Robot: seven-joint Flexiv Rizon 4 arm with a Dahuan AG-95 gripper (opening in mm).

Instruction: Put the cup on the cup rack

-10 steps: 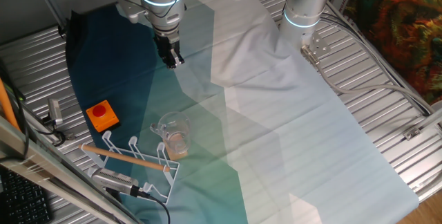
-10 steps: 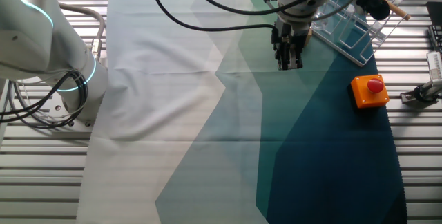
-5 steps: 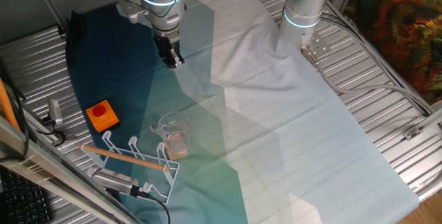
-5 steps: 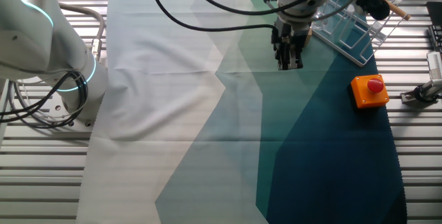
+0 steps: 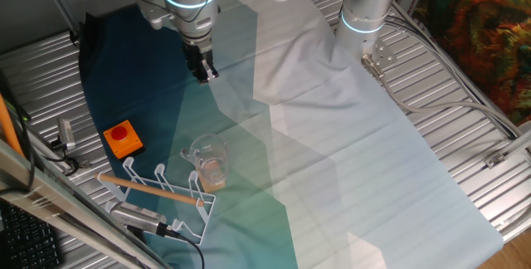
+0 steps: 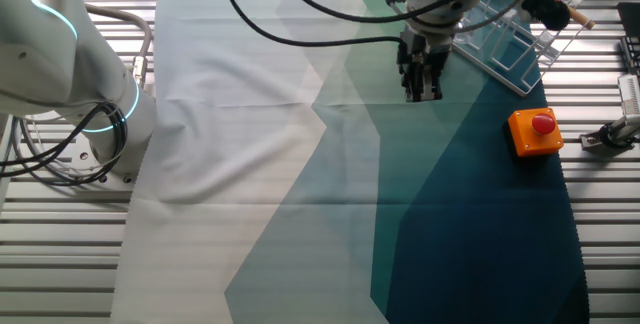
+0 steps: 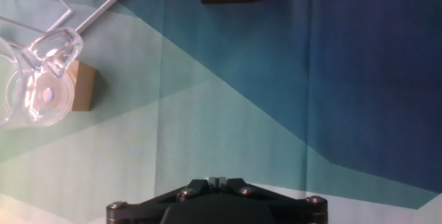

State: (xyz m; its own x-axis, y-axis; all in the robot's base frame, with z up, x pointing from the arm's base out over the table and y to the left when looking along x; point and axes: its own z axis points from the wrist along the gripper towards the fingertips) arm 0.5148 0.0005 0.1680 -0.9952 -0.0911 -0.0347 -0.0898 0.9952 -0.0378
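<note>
Jaws clenched on nothing, well apart from the cup.
One fixed view: gripper [image 5: 204, 73] hovers; one cup [image 5: 207, 158] stands on the bench beside one cup rack [image 5: 158, 191] (nothing done yet). Other fixed view: rack only. Hand view: cup touches one wooden block [image 7: 83, 90].

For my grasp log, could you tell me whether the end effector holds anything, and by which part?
Nothing is held: the end effector hangs apart from the cup.
</note>
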